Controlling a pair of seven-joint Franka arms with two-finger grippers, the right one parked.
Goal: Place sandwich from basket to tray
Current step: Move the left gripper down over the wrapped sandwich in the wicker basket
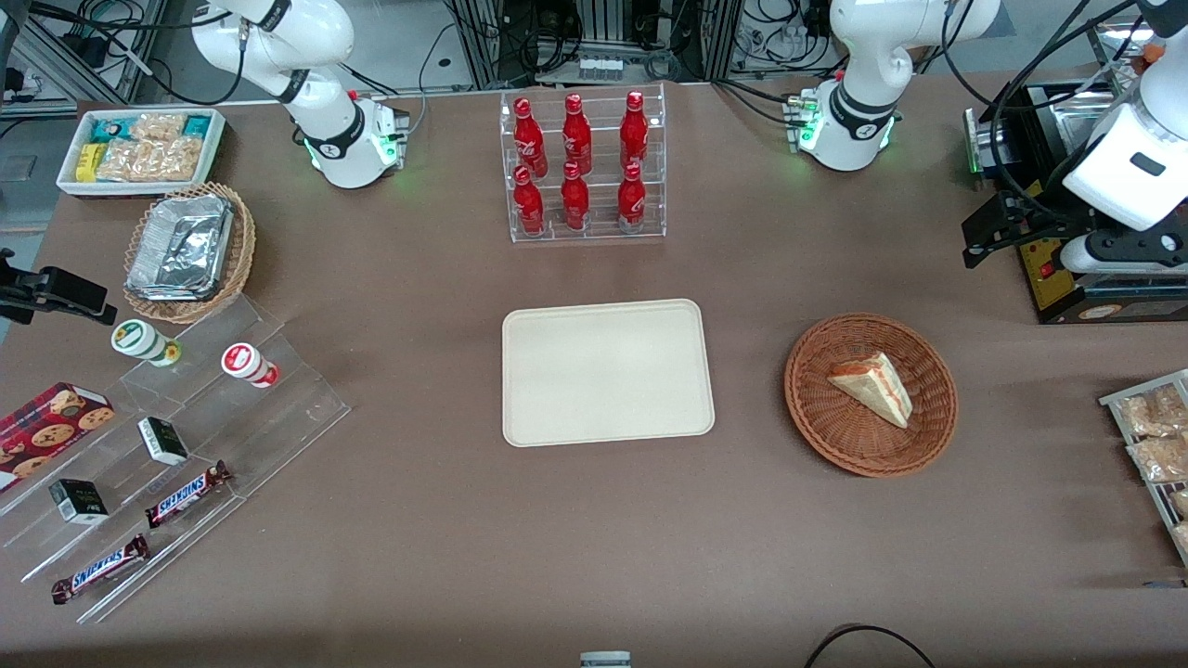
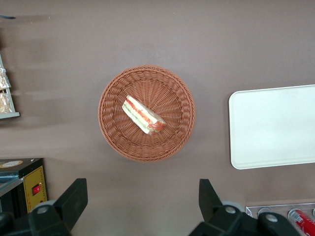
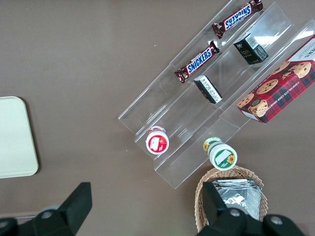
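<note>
A triangular sandwich [image 1: 872,387] [image 2: 142,115] lies on its side in the round reddish-brown wicker basket [image 1: 821,408] [image 2: 110,130], its red-orange and cream filling showing along the cut edge. The cream-beige tray [image 1: 608,371] [image 2: 273,128] lies flat and bare beside the basket, toward the parked arm's end. My left gripper [image 1: 984,237] [image 2: 141,188] hangs high over the table, farther from the front camera than the basket and toward the working arm's end. It is open, with only bare table between its black fingers [image 2: 74,196].
A clear rack of red bottles [image 1: 583,167] stands farther from the front camera than the tray. A black box with a yellow label [image 1: 1058,269] [image 2: 27,187] sits by my gripper. A rack of snack packets [image 1: 1151,436] lies at the working arm's end. Stepped acrylic shelves with snacks [image 1: 176,464] are at the parked arm's end.
</note>
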